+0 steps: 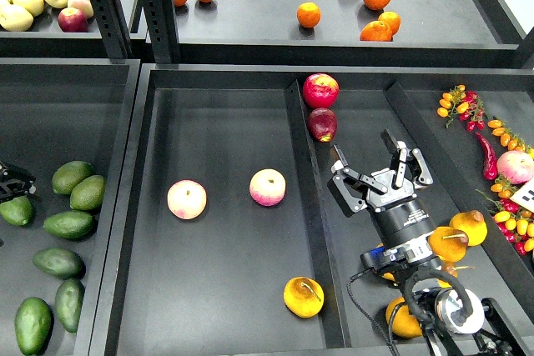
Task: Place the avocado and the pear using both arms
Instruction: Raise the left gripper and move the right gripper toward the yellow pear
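Several dark green avocados [68,224] lie in the left bin. My left gripper [12,183] shows only as a small dark part at the left edge, just above one avocado [17,210]; its fingers cannot be told apart. A yellow-orange pear [303,296] with a thin brown stem lies at the front right of the middle tray [225,106]. More pears [470,227] lie in the narrow right compartment beside my right arm. My right gripper [371,162] is open and empty, raised over that compartment and pointing away from me.
Two pink-yellow peaches [186,199] [267,187] lie mid-tray. Two red apples [320,89] sit by the divider ahead of the right gripper. Oranges [308,14] are on the back shelf. Chillies and small tomatoes [488,156] fill the far right bin.
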